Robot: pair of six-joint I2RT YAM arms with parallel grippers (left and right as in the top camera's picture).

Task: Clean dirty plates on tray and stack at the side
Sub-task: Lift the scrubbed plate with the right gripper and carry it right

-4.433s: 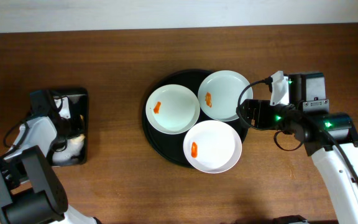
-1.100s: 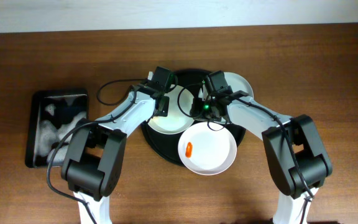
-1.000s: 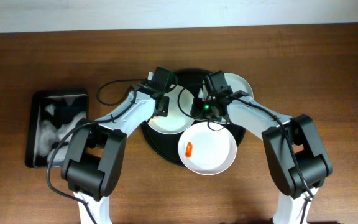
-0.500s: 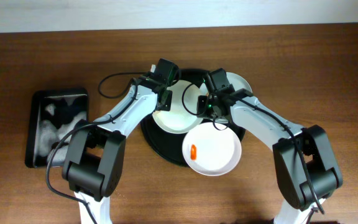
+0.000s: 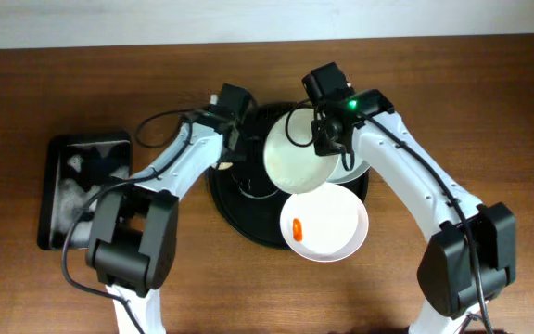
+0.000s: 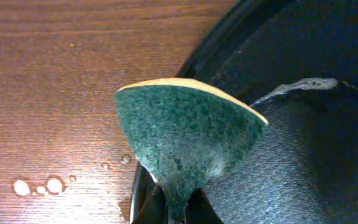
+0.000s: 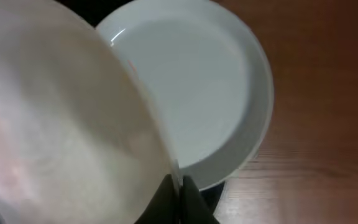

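1. Plates
- The held plate (image 5: 295,160) is tilted over the middle of the round tray (image 5: 245,215). Its rim is clamped in the right end effector (image 7: 180,188), which is closed on that rim.
- In the right wrist view, the second plate (image 7: 199,93) lies flat beneath and beyond the held plate. From overhead it sits on the far-right part of the round tray, and the held plate partly hides it.
- The third plate (image 5: 326,224) rests at the near-right side of the round tray and overhangs the rim toward the desk (image 5: 452,83). It carries an orange-red smear (image 5: 296,226) on its left half.

2. Left arm
- The left end effector (image 6: 176,208) is closed on a sponge (image 6: 185,138). The sponge's green face is toward the wrist camera, and a yellow layer shows along its upper edge.
- The sponge hangs over the left rim of the round tray. Whether it touches the rim cannot be told.
- A wet film lies on the tray floor just beside the sponge.

3. Surroundings
- Water droplets (image 6: 39,185) sit on the desk, near the tray rim.
- The rectangular tray (image 5: 89,148) lies well apart at the left of the desk and holds white foam.
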